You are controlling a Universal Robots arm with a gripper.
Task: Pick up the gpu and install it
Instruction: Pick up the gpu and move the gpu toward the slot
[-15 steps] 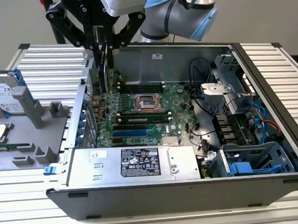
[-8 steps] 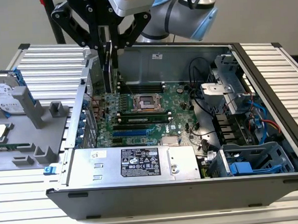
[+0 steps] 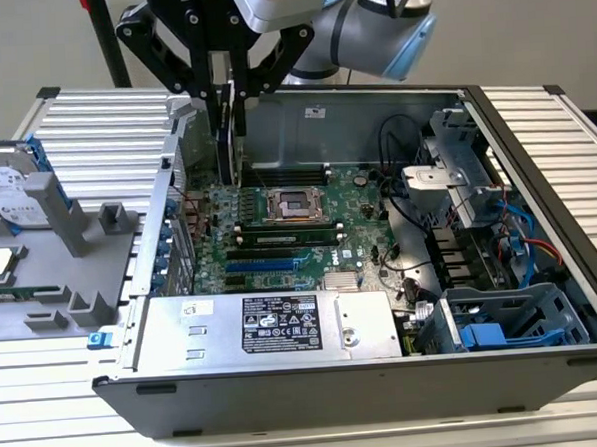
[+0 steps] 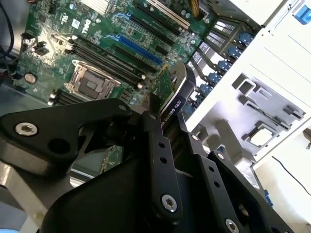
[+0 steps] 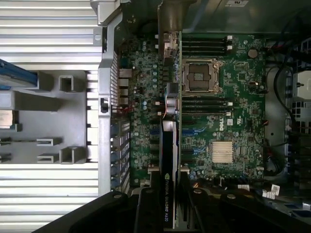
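The pincer [image 3: 228, 95] is clamped on the gpu [image 3: 226, 142], which hangs edge-down at the upper centre of the exterior view, over the motherboard [image 3: 289, 229] in the open case [image 3: 535, 151], and by the look of it is not yet seated in a slot. I'd judge it a light, stiff card but a fragile one, with bare circuitry and an edge connector that won't forgive a skewed push. The sound hold is the one we see, on the top edge and cooler shell, clear of the components.

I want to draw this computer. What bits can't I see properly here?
- First wrist view: the gpu shows edge-on, hiding its faces and whatever lies beneath.
- Second wrist view: the fingers cover much of the gpu.
- Exterior view: the hard drive is cut off by the left edge.
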